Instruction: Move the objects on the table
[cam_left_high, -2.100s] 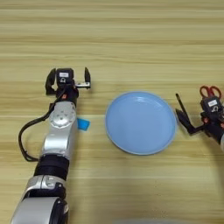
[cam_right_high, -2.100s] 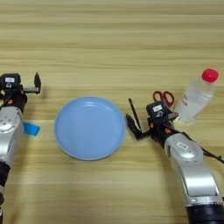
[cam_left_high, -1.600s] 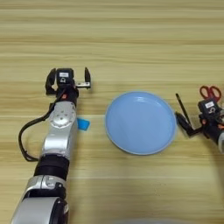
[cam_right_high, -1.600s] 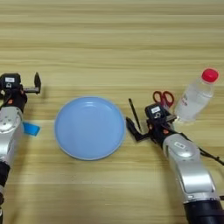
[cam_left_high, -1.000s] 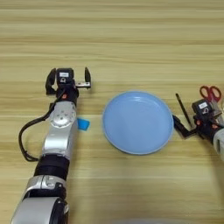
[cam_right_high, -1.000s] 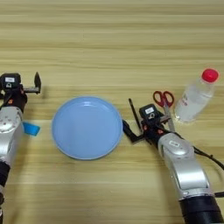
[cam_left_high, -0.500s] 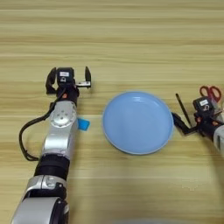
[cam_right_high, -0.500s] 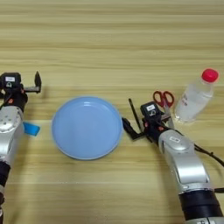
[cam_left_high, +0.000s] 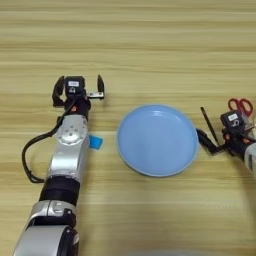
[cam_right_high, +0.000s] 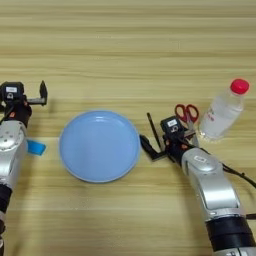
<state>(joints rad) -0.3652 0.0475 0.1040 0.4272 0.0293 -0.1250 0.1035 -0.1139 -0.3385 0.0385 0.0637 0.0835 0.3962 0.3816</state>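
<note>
My right gripper (cam_right_high: 151, 145) open, just right of blue plate (cam_right_high: 99, 145). My left gripper (cam_left_high: 80, 91) spread wide, held above table (cam_left_high: 150, 45). Blue block (cam_left_high: 95, 142) beside left forearm, left of plate.

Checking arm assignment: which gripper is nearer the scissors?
Right. The right gripper sits between the plate and the scissors, just below-left of them. The left gripper is far across the table, beyond the plate's other side.
</note>
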